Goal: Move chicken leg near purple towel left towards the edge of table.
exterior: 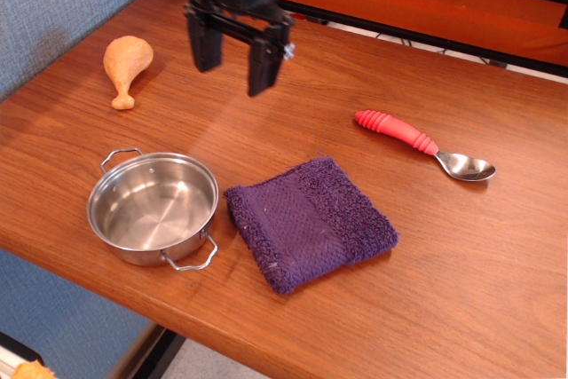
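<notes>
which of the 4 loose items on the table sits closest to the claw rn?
The chicken leg, lying left of the open, empty claw near the table's left edge. The steel pan, purple towel and red-handled spoon all sit farther off.

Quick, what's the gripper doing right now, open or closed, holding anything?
Gripper: open, holding nothing, above the table; chicken leg lies free at the left.

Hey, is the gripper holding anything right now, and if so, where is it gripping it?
Nothing is held. The gripper is open and empty above the table, and the chicken leg lies apart from it near the table's left edge.
</notes>
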Available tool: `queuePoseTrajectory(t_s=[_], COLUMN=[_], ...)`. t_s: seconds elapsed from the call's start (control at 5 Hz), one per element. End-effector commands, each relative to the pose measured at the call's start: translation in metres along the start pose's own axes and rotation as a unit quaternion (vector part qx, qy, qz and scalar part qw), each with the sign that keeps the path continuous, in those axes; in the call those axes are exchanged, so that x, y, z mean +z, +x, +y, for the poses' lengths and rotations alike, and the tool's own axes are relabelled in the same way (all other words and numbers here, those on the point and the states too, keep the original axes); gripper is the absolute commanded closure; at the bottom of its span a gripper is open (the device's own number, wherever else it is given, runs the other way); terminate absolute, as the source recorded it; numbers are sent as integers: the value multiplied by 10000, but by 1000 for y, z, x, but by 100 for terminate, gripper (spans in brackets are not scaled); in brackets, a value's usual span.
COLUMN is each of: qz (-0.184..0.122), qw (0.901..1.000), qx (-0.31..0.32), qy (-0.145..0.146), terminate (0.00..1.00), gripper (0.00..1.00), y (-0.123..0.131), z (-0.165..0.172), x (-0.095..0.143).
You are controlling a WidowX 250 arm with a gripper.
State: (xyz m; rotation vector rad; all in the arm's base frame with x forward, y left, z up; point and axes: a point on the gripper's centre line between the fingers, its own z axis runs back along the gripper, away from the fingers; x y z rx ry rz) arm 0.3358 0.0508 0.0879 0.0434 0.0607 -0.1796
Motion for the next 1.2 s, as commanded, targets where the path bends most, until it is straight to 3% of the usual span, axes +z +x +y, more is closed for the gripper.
queuePoseTrajectory(t_s=[0.0, 0.4, 0.8, 1.0], qz=[-520, -587, -596, -596], qw=[9978, 9962, 9957, 9957], qx=[410, 646, 712, 712], qy=[-11, 0, -15, -15], terminate=[0, 0, 0, 100], gripper=[0, 0, 0, 0], y=[-2, 29, 37, 37], z=[-54, -104, -115, -115], x=[41, 39, 34, 34])
